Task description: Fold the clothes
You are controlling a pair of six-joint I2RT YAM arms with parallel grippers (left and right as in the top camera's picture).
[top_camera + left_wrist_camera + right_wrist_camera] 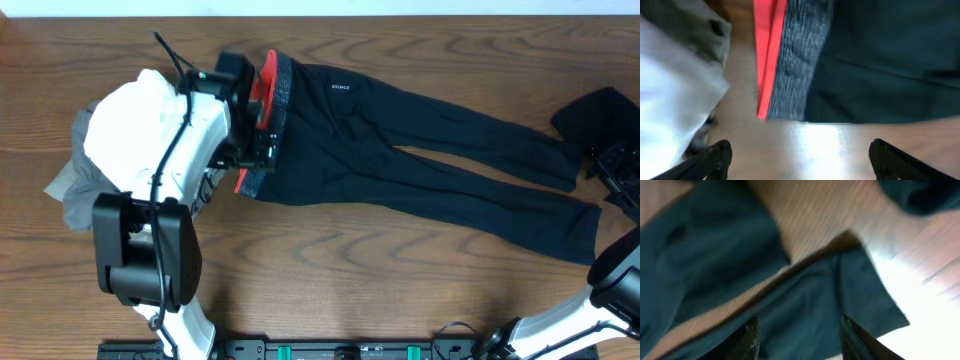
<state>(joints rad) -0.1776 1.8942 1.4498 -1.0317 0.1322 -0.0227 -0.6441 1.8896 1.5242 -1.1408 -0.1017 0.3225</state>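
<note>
Long black trousers (420, 140) lie flat across the table, grey waistband (282, 95) with red inside at the left, legs running right. My left gripper (262, 135) hovers at the waistband. In the left wrist view it (800, 160) is open wide over bare wood, just below the waistband's corner (795, 70), holding nothing. My right gripper (610, 172) is at the far right by the leg ends. In the right wrist view it (800, 340) is open with its fingers either side of a black trouser leg end (805, 310). I cannot tell whether it touches the cloth.
A heap of white and grey garments (120, 130) lies at the left, partly under my left arm, and shows in the left wrist view (670, 85). Another black garment (598, 108) lies at the back right. Bare wooden table (380, 270) runs along the front.
</note>
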